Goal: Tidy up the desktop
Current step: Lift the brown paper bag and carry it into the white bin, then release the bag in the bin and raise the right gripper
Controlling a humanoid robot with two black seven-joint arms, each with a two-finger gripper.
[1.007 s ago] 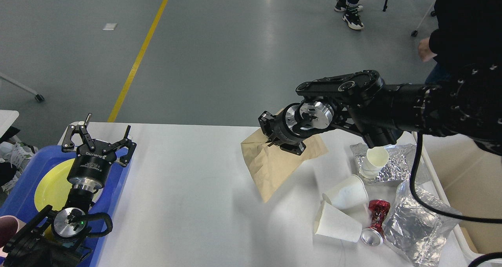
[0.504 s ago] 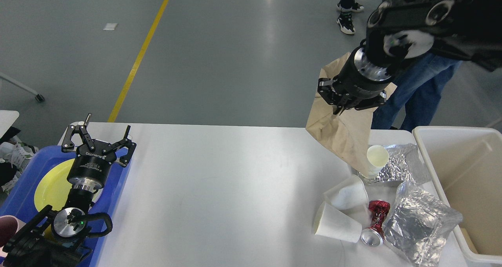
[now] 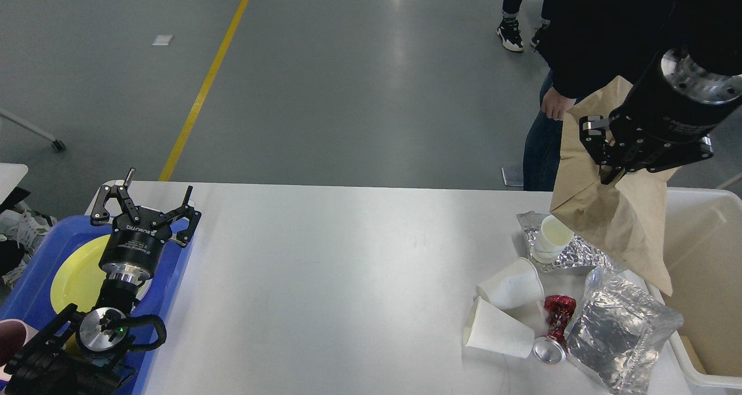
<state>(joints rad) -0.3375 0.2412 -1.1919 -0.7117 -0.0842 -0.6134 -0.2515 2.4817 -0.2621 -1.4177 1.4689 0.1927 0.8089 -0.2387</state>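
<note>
A: Brown crumpled paper bag [image 3: 614, 221] hangs pinched in the closed right end effector [image 3: 614, 166], partly above the cream plastic bin [image 3: 695, 200]; the left end effector [image 3: 142, 206] hovers spread and empty.

B: Risk? Releasing now may drop it across the bin's rim onto the white table [image 3: 324, 279], among cups and foil.

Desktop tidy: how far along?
Early. In hand: right gripper holds the brown paper bag lifted at the cream bin, not released. Left on the desktop: three paper cups, a crushed red can, two foil bags. Left gripper is open, idle over the blue tray.
</note>
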